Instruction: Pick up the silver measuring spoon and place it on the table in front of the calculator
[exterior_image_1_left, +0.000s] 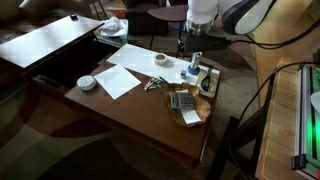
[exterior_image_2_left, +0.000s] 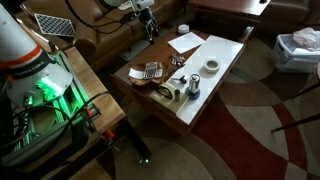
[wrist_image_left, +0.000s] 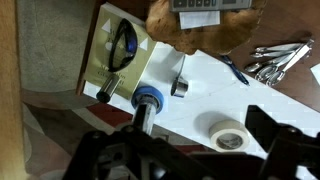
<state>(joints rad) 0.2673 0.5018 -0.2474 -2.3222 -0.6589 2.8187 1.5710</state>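
Note:
The silver measuring spoons lie in a bunch on the dark reddish-brown table, by the edge of a white sheet. They also show in an exterior view and at the right edge of the wrist view. The grey calculator lies flat on a tan object; it also shows in an exterior view and at the top of the wrist view. My gripper hangs above the table's far side, open and empty; in the wrist view its fingers stand wide apart over the white sheet.
A roll of tape lies on the white sheet between the fingers. A silver cylinder with a blue base stands close by. A pale flat object with a black-rimmed thing on it sits near the calculator. A white disc lies at the table's end.

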